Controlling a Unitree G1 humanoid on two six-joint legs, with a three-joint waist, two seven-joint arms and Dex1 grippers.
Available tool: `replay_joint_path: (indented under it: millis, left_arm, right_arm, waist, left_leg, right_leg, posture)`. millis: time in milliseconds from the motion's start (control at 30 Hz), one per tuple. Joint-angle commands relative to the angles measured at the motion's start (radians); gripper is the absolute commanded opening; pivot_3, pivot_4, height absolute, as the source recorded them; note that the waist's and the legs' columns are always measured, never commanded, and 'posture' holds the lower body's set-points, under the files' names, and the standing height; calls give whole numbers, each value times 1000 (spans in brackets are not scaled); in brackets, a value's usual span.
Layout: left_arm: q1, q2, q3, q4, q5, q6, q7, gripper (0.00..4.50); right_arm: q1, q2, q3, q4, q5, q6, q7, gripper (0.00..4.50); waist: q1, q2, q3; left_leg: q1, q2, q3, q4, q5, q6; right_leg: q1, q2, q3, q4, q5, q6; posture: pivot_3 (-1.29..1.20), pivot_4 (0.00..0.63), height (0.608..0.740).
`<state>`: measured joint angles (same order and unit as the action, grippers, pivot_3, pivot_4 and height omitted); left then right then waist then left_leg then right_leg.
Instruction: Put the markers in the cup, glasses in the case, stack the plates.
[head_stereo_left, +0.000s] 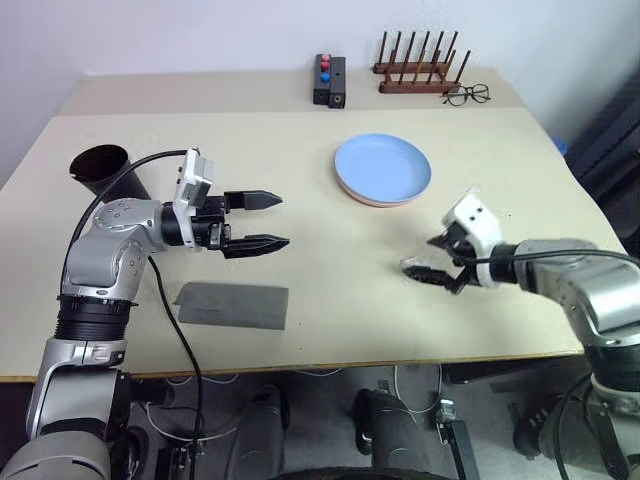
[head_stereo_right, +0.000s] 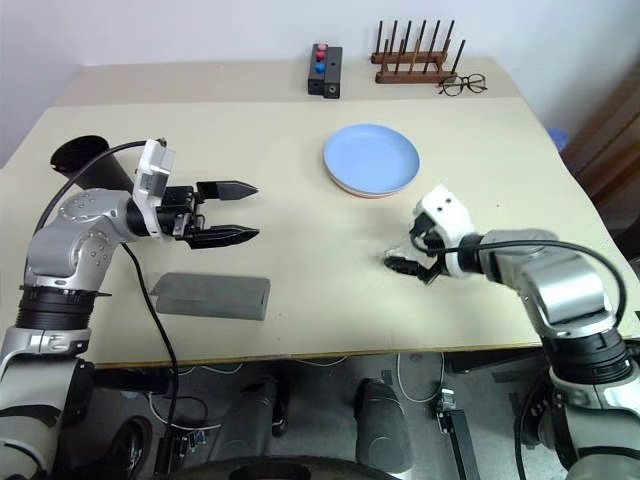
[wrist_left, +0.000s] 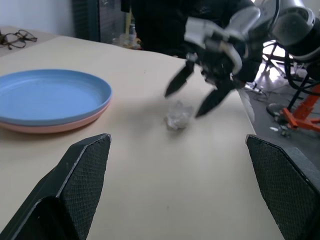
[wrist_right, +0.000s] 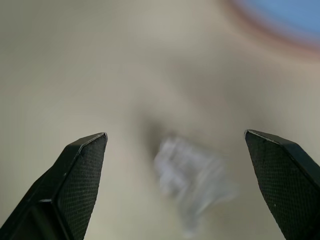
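Note:
The light blue plate lies on top of the salmon pink plate at the middle back of the table. At the far left stands the black cup, partly hidden behind my left arm. The flat grey case lies near the front edge. Above the case, my left gripper is open and points right, with nothing in it. My right gripper is open, low over the table in front of the plates, above a small clear crumpled scrap. The markers are out of view.
A black block with red and blue knobs stands at the back edge. A wooden peg rack and thin clear-lens spectacles lie to its right. Bare tabletop lies between the two grippers.

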<state>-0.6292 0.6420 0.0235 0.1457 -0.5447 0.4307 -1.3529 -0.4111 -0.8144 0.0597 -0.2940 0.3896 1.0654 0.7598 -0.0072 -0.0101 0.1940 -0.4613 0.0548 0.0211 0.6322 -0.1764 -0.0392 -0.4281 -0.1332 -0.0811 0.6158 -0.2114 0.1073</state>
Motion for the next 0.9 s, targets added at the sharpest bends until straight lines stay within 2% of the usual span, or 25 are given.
replay_joint_path:
  millis: [33,100,167,267,433,533,700,767,833,900]
  left_arm:
    - [-27,11,11,-8,-3,-11,-11,4500]
    - [-23,17,13,-16,-4,-8,-14,4500]
    - [-16,25,14,-28,-3,-13,-16,4500]
    - [-8,31,17,-37,-7,-8,-15,4500]
    - [-8,32,19,-37,-7,-7,-11,4500]
    - [-10,33,19,-35,-7,-7,-11,4500]
    - [-15,28,22,-27,-7,-14,-6,4500]
    - [-19,23,23,-22,-5,-19,-1,4500]
    - [-29,15,24,-12,-4,-27,8,4500]
    - [-37,6,24,-6,0,-35,21,4500]
  right_arm:
    - [12,-3,16,-7,-22,-32,-14,4478]
    - [16,2,27,21,-44,-57,-26,4478]
    - [13,7,29,56,-55,-70,-34,3961]
    - [7,6,36,83,-74,-97,-39,2659]
    - [-7,8,38,104,-87,-126,-37,15]
    - [-46,11,11,122,-74,-140,-29,15]
    - [-222,100,-95,198,-4,-218,-27,15]
    - [-304,147,-110,283,-22,-249,-75,15]
    - [-393,189,-81,423,-105,-391,-130,15]
    - [-512,271,-54,661,-185,-544,-219,15]
  waist:
    - [2,0,0]
    - [1,0,0]
    - [0,0,0]
    - [0,0,0]
    - [0,0,0]
    - [0,0,0]
    - [-6,0,0]
    - [-5,0,0]
    - [-5,0,0]
    - [-4,0,0]
  left_leg:
    - [0,0,0,0,0,0]
    - [0,0,0,0,0,0]
    - [0,0,0,0,0,0]
    - [0,0,0,0,0,0]
    - [0,0,0,0,0,0]
    - [0,0,0,0,0,0]
    - [1,0,0,-1,0,0]
    - [1,0,0,-1,0,0]
    - [1,0,0,-1,0,0]
    - [1,0,0,-1,0,0]
  right_leg:
    - [0,0,0,0,0,0]
    - [0,0,0,0,0,0]
    - [0,0,0,0,0,0]
    - [0,0,0,0,0,0]
    - [0,0,0,0,0,0]
    - [0,0,0,0,0,0]
    - [0,0,0,0,0,0]
    - [0,1,0,1,2,3]
    - [0,1,0,1,2,4]
    - [0,1,0,1,2,4]
  posture:
    - [0,150,740]
    - [0,150,740]
    - [0,150,740]
    - [0,150,740]
    - [0,150,740]
    - [0,150,740]
    - [0,150,740]
    - [0,150,740]
    - [0,150,740]
    - [0,150,740]
